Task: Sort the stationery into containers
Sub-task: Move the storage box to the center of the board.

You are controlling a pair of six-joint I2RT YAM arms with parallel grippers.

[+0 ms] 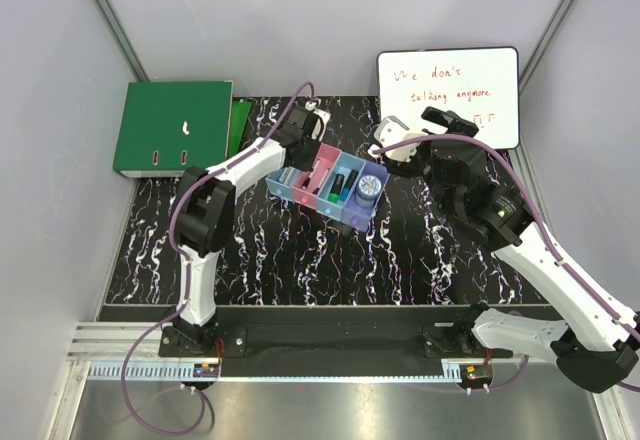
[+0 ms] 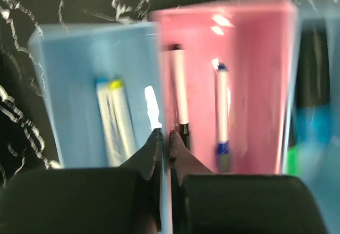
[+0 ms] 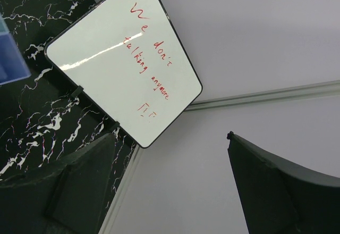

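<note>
Left wrist: left tool [image 2: 166, 148] tight on containers' [image 2: 223, 6] divider; right tool [image 3: 171, 141] wide apart, empty.

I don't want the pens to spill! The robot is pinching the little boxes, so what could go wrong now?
1. The left tool pinches the wall between the light blue bin and the pink bin. A pull or lift might tip them, and the pens could slide out.
2. The right tool hangs open near the whiteboard; a wide swing might knock it.

Green binder [image 1: 172, 127], whiteboard [image 1: 450, 95] (red writing).
</note>
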